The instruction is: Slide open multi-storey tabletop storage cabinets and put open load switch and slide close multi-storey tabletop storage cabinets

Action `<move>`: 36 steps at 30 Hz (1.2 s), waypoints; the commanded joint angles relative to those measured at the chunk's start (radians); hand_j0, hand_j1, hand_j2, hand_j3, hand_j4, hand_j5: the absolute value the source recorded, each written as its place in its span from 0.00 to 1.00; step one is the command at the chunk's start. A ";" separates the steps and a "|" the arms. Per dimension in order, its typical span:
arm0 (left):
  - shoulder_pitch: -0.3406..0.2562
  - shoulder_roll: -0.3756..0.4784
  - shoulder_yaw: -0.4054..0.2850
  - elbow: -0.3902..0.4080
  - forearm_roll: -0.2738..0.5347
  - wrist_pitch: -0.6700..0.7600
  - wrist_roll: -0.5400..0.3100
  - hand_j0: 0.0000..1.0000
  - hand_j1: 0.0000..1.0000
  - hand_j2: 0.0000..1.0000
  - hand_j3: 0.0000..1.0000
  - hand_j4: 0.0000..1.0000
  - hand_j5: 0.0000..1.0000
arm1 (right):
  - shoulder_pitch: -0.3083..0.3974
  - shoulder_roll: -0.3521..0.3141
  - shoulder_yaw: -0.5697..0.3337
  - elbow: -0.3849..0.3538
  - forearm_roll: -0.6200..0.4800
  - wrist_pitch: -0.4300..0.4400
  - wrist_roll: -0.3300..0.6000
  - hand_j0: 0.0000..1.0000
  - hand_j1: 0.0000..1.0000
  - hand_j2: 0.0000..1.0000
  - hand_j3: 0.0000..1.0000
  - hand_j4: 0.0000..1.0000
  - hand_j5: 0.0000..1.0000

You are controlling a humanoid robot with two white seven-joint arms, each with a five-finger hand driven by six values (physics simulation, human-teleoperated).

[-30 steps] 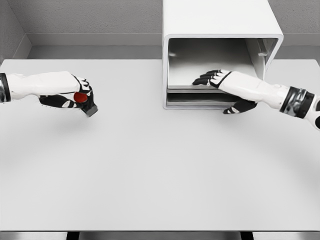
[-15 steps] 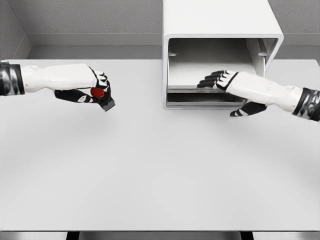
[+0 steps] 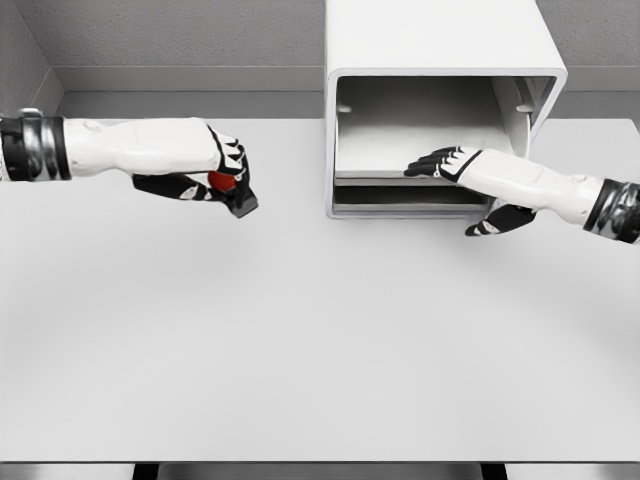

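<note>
The white storage cabinet (image 3: 440, 40) stands at the table's far edge with its front open, showing a grey interior and a shelf-like drawer (image 3: 400, 175). My left hand (image 3: 222, 180) hovers above the table to the cabinet's left, shut on the load switch (image 3: 232, 190), a dark block with a red knob. The right hand (image 3: 450, 190) is at the cabinet's front opening: its fingers (image 3: 430, 162) lie stretched over the drawer's front edge, the thumb below and to the right. It holds nothing that I can see.
The white table (image 3: 300, 330) runs wide in front of the cabinet. A grey wall (image 3: 180, 40) closes the back, with a ledge along its foot.
My left hand has carried the load switch to the right, toward the cabinet. The right hand has drawn back slightly to the right along the drawer's front edge.
</note>
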 commanded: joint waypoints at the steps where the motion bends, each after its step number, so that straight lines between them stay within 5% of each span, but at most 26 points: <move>1: 0.000 -0.015 0.001 -0.002 0.007 0.002 0.001 0.42 0.42 0.42 0.42 0.42 0.42 | 0.000 -0.005 0.006 -0.003 -0.007 0.001 -0.001 1.00 1.00 1.00 1.00 1.00 1.00; 7: -0.009 -0.030 0.001 -0.002 0.007 0.002 0.001 0.42 0.42 0.42 0.42 0.42 0.42 | 0.009 -0.014 0.020 -0.020 -0.009 0.001 -0.001 1.00 1.00 1.00 1.00 1.00 1.00; 17: -0.009 -0.030 -0.005 -0.004 0.007 0.002 0.001 0.42 0.42 0.42 0.42 0.42 0.42 | 0.074 -0.121 0.004 -0.161 -0.023 0.001 -0.013 1.00 1.00 1.00 1.00 1.00 1.00; 36: -0.034 -0.030 -0.006 -0.027 0.011 0.002 0.001 0.42 0.42 0.42 0.42 0.42 0.42 | 0.152 -0.267 -0.011 -0.232 -0.061 0.001 -0.055 1.00 1.00 1.00 1.00 1.00 1.00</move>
